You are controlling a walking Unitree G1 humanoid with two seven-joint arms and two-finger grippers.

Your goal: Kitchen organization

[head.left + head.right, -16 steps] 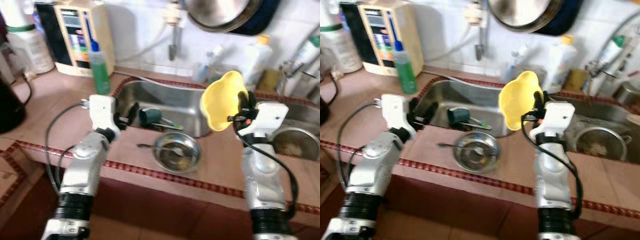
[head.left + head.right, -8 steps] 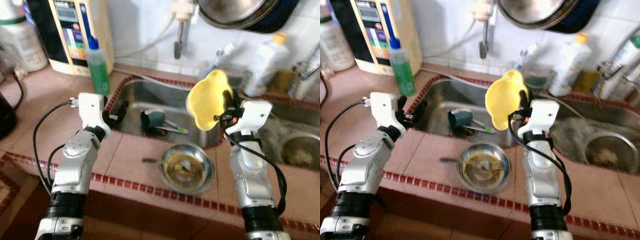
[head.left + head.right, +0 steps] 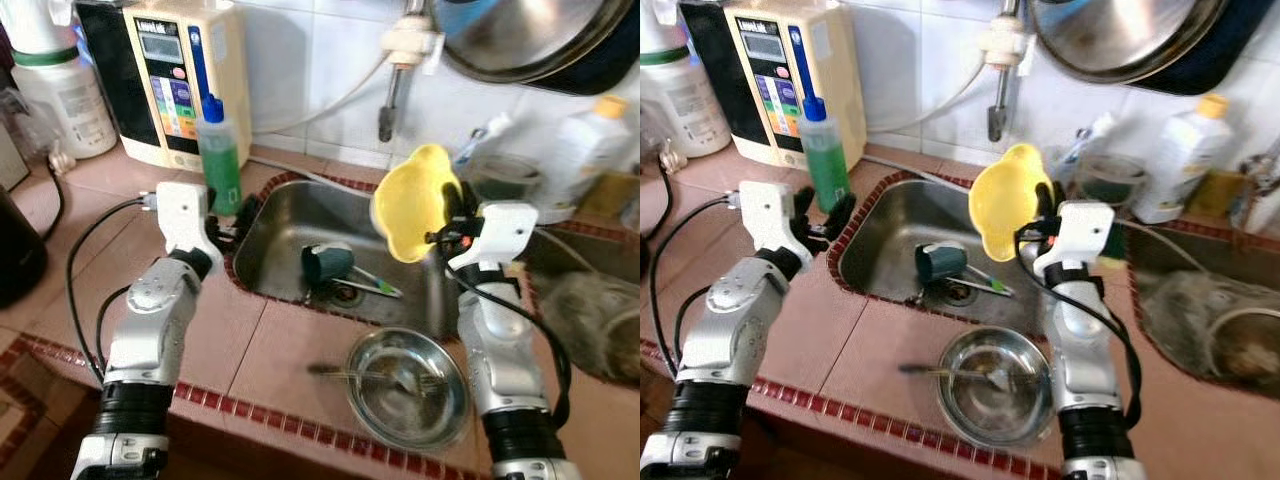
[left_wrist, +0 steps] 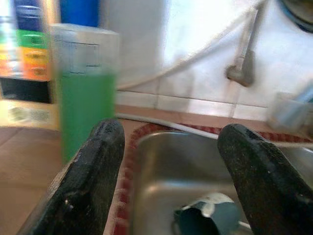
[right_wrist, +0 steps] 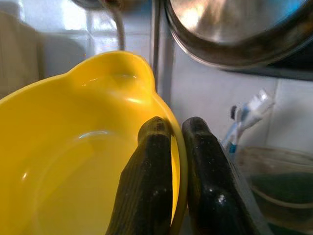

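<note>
Yellow plastic bowl (image 3: 415,203): held up on edge above the right end of the steel sink (image 3: 290,225), rim clamped in the right gripper (image 3: 450,215). Left gripper (image 3: 232,222): over the sink's left rim, just beside the green soap bottle (image 3: 219,156), fingers apart and holding nothing. In the sink: a dark teal cup (image 3: 326,264) lying on its side near the drain, with utensils beside it. On the tiled tabletop (image 3: 270,350), near side: a steel bowl (image 3: 408,388) with a fork across it. Far left: a cream water-filter unit (image 3: 184,80) against the wall. Above the sink: a tap spout (image 3: 388,100); a large steel pan (image 3: 540,40) hanging at the far right.

Right eye view: same layout; a white bottle with a yellow cap (image 3: 1180,160) stands far right.

Left wrist view: two black fingers (image 4: 90,181) spread wide; green soap bottle beside one, teal cup in the sink between them.

Right wrist view: fingers (image 5: 149,181) pinched on the yellow bowl's rim, one inside, one outside; toothbrushes (image 5: 244,120) in a container beyond.
</note>
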